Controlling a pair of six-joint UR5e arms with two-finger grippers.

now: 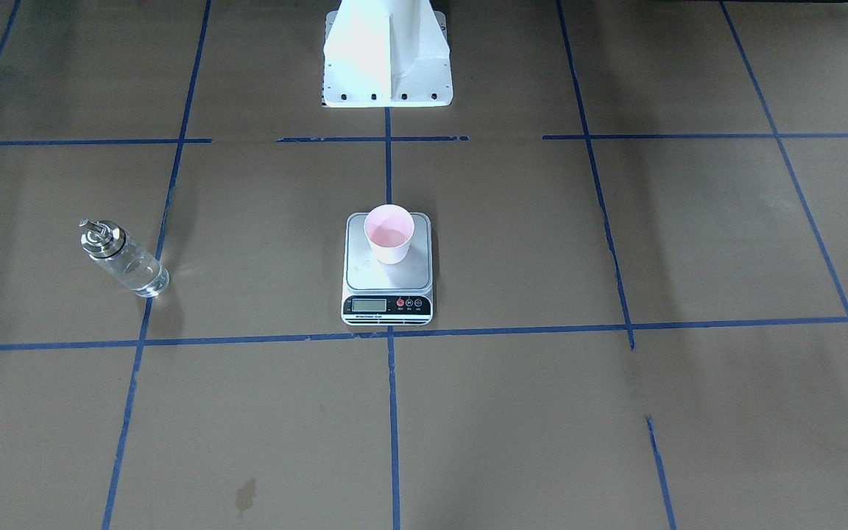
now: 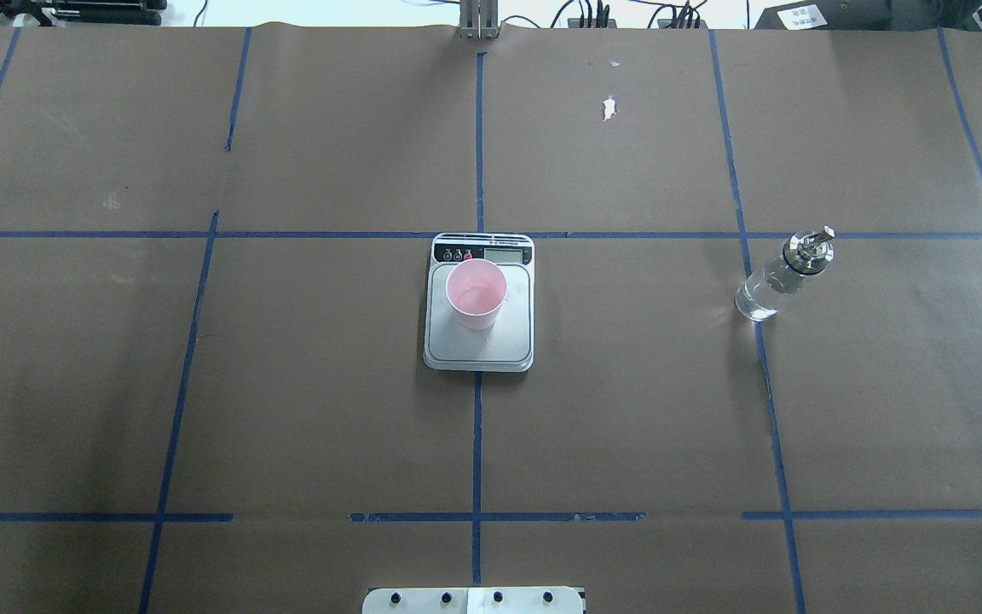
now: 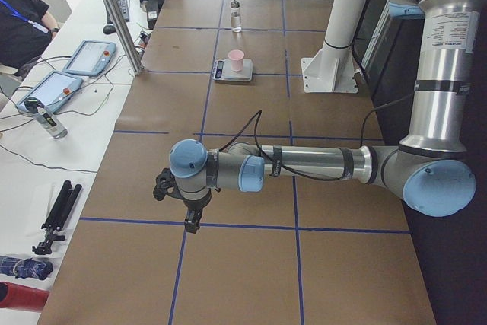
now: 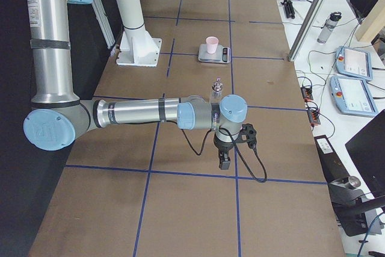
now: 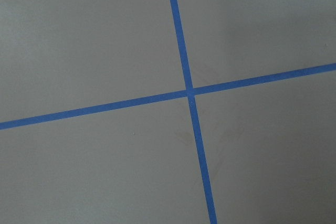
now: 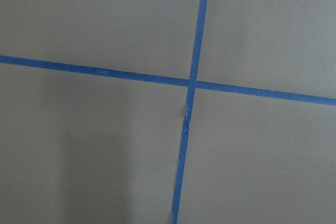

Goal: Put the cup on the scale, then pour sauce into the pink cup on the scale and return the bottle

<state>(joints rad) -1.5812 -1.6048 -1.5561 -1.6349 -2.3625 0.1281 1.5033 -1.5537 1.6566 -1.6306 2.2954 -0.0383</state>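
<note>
One cup point(image 1: 389, 233) stands on the scale point(image 1: 387, 283) plate at the table point(image 1: 542, 412) centre, front view | overhead: bottle point(image 2: 785, 277) upright, well apart toward the table's right end | left side: left gripper point(image 3: 190, 218) hangs above the table | right side: right gripper point(image 4: 224, 162) likewise; I cannot tell either claw's state.

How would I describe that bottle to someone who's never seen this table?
On the brown table crossed by blue tape, find the silver scale in the middle with a pink cup on it. Off to one side, beside a tape line, stands the bottle: clear glass with a shiny metal top.
</note>
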